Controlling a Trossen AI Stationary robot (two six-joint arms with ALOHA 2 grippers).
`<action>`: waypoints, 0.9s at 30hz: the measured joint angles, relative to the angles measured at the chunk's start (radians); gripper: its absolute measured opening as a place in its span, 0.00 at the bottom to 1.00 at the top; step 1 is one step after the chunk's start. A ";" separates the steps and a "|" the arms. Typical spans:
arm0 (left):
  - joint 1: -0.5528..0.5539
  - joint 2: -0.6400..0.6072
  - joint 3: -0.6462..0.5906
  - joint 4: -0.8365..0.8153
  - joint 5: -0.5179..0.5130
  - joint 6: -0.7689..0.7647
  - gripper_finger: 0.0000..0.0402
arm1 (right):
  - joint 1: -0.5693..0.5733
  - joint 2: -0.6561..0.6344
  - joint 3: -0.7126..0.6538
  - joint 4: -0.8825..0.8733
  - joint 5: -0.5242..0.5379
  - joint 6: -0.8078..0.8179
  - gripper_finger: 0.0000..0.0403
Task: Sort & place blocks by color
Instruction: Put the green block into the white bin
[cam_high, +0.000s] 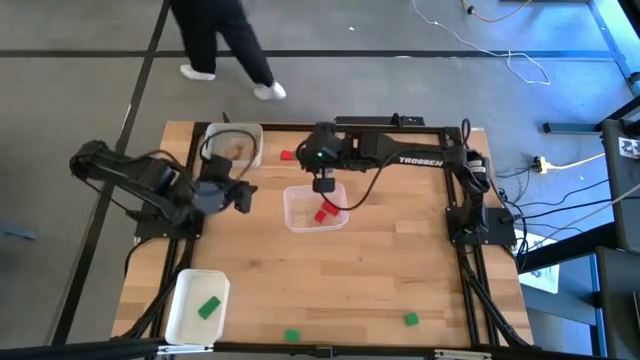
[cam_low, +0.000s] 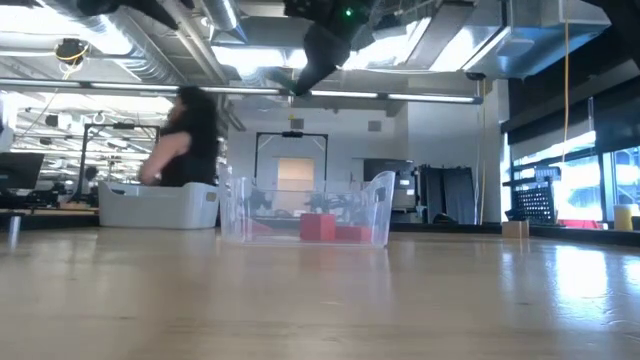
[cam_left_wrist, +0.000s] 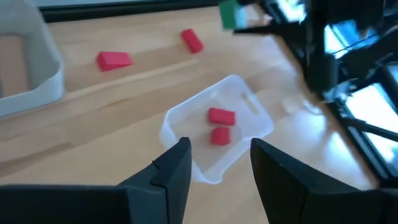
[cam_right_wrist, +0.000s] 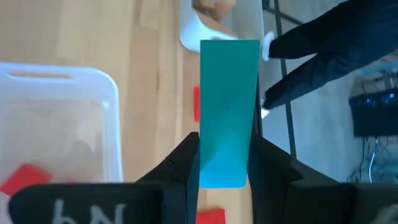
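Green block (cam_right_wrist: 227, 112) is pinched upright in the right hand (cam_right_wrist: 224, 168), above the clear tray (cam_high: 300, 222) at mid tabletop (cam_high: 400, 270). 2 red blocks (cam_high: 324, 211) lie inside the tray. Left hand (cam_left_wrist: 217, 168), fingers spread and holding nothing, hovers beside the tray. 2 green blocks (cam_high: 410, 319) sit at the near edge, bare tabletop around them.

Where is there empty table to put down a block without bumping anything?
The widest bare wood lies right of the clear tray, reaching the right frame rail, and continues below it down to the two loose green blocks. It is crowded at the far left, around the left pincer and the tan-block tray, and at mid-table, around the right pincer holding a green block.
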 joint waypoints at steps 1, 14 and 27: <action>0.017 -0.008 0.000 0.019 0.020 0.025 0.39 | 0.008 0.000 0.000 0.007 -0.001 -0.001 0.25; 0.282 -0.053 0.000 0.289 0.322 0.239 0.39 | 0.072 -0.001 0.000 0.077 -0.005 -0.004 0.25; 0.427 0.110 0.000 0.348 0.492 0.330 0.39 | 0.101 -0.001 0.000 0.079 -0.011 -0.004 0.25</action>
